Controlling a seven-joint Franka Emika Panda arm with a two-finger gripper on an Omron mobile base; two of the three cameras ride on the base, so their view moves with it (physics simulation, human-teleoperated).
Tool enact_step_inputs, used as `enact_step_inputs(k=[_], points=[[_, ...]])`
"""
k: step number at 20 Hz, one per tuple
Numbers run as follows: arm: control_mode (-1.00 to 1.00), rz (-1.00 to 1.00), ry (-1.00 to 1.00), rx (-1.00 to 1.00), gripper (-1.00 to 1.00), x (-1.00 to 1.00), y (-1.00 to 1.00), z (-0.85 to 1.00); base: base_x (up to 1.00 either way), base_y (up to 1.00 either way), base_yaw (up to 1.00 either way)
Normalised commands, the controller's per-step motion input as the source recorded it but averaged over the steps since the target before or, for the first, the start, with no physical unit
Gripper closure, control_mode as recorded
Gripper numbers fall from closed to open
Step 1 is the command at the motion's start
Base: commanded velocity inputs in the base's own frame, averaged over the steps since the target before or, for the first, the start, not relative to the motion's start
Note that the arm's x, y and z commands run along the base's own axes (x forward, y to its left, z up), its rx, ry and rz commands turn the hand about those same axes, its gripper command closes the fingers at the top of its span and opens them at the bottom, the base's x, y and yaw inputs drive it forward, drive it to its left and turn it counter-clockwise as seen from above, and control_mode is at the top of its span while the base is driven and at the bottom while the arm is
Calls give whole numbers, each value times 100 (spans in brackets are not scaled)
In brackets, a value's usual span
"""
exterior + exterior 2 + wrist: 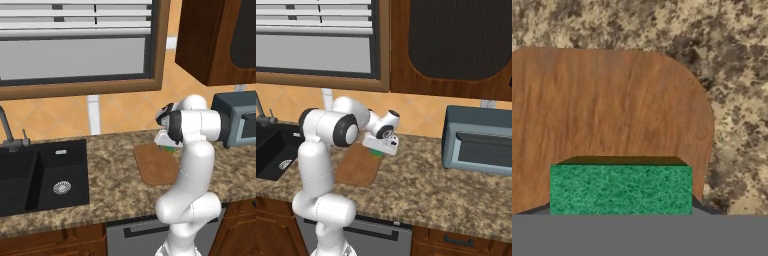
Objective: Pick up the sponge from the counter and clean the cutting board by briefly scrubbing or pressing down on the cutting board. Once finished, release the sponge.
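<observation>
One counter point(115, 175), long and speckled in brown and tan granite, running clear across both base views with a thick stone edge. Sunk into it at nine o'clock in the left base view, one black sink point(42, 177) with two basins and a single round drain. Out at three o'clock, one grey-blue microwave point(478, 140) standing on the stone against the wall.

One cutting board point(607, 105): flat, reddish-brown wood, visible grain, rounded corners. It lies on the counter between sink and microwave, well apart from both, and in the hand view its rounded corner sits at about two o'clock with granite beyond.

One sponge point(620, 189), and it's the brightest thing here: a small green block with a rough, fibrous face, far smaller than the board. In the hand view it sits at six o'clock, right over the wood, throwing a dark shadow along its far edge. In the right base view a sliver of green peeks out below the hand at the board's back edge.

One gripper point(381, 146), pointing down over the board, spread wide to grip the sponge, which sits squarely between its fingers. Whether the sponge presses on the wood, I cannot tell.
</observation>
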Motion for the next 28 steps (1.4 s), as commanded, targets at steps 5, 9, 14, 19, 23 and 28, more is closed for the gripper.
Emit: enact_step_inputs(k=[5, 9, 14, 19, 23, 28], points=[[-100, 0, -4, -9, 100, 3, 56, -69, 0, 0, 0], [-100, 0, -3, -15, 100, 0, 59, -34, 0, 0, 0], [-100, 0, 0, -6, 100, 0, 49, 35, 0, 0, 0], [-100, 0, -2, -2, 100, 4, 71, -71, 0, 0, 0], [-100, 5, -3, -18, 100, -10, 39, -100, 0, 0, 0], [-100, 1, -7, 0, 100, -92, -7, 12, 0, 0, 0]])
